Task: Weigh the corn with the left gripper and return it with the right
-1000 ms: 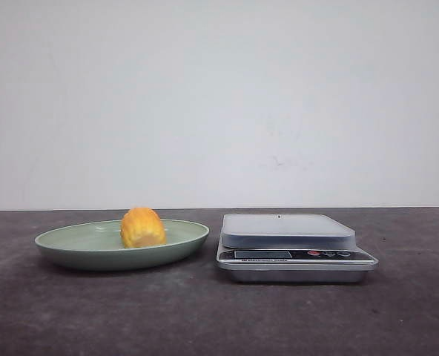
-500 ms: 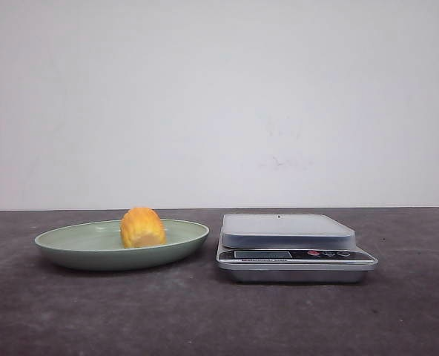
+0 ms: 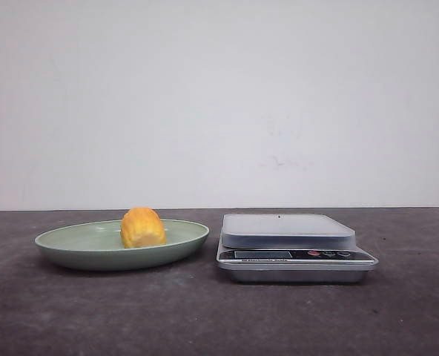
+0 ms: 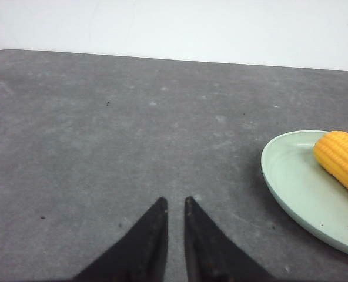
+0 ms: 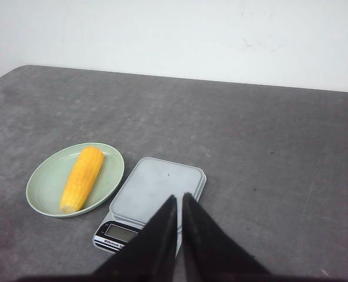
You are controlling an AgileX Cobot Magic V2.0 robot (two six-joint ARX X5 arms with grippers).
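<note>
Corn [image 3: 142, 228] is lying on its side in the pale green plate [image 3: 71, 248], resting right on the dish. The right wrist camera shows it as a full cob [image 5: 82, 178] stretched along the plate's length, while the front camera only catches its rounded end. The plate sits just beside the digital scale [image 3: 295, 248] on the dark grey table [image 3: 205, 319], on my left-arm side of it, with a small gap between their edges. The scale's platform is flat and silver, and its display strip and buttons face the front camera.

My left gripper [image 4: 174, 202] hangs over bare table, off to the side of the plate away from the scale, with its two black fingers nearly together and just a thin slit between the tips, nothing in them. My right gripper [image 5: 179, 198] is up above the scale, looking down on it, fingers likewise pinched almost closed and holding nothing. Neither one touches the corn or plate.
</note>
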